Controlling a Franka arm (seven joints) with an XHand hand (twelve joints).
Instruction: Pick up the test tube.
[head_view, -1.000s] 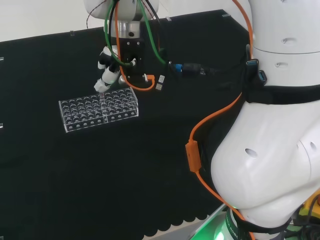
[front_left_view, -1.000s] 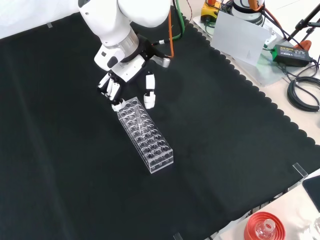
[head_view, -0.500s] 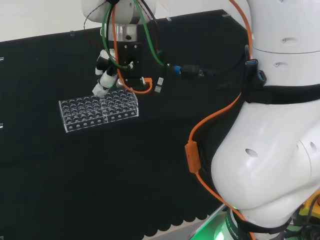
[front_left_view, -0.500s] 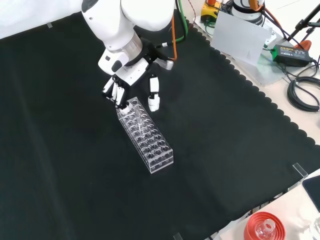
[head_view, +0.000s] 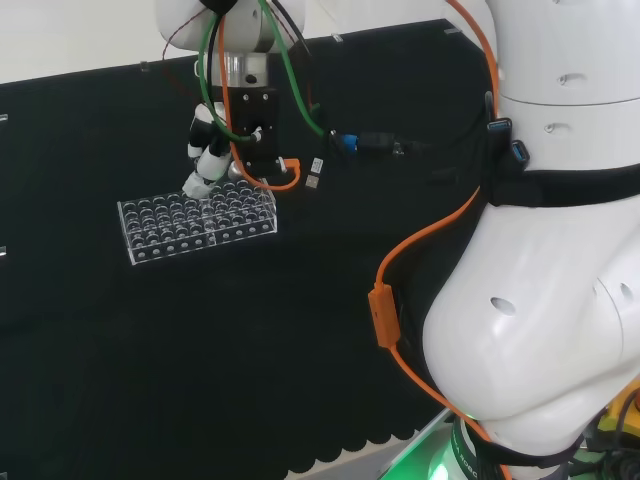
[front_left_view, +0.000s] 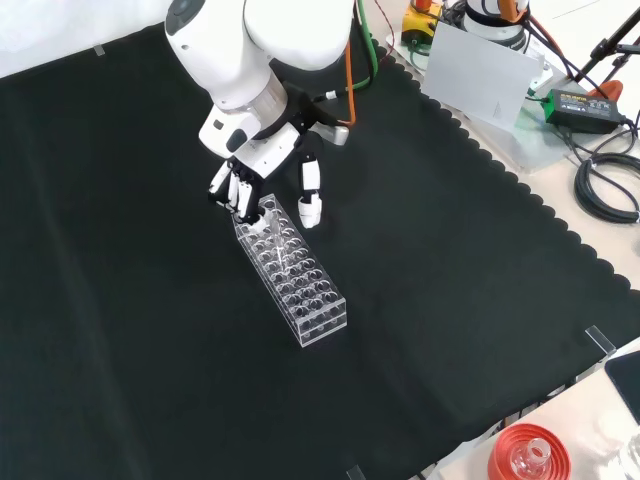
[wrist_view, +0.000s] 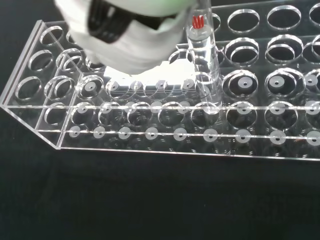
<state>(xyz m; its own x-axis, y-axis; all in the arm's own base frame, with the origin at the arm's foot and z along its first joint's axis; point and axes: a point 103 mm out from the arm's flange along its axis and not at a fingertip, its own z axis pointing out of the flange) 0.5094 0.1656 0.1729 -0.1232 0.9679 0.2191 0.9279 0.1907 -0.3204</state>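
A clear plastic test tube rack (front_left_view: 293, 273) is seen lying on the black cloth (front_left_view: 150, 350). In the wrist view, a clear test tube (wrist_view: 204, 60) with a small red mark near its top is seen standing upright in one hole of the rack (wrist_view: 165, 125). In the front view, the hand (front_left_view: 262, 185) is held over the far end of the rack, its fingers (front_left_view: 240, 195) bent downward onto that end and its thumb (front_left_view: 311, 195) hanging apart just beside the rack. Nothing is gripped. In the head view, the hand (head_view: 206, 160) is placed at the rack's (head_view: 196, 221) far edge.
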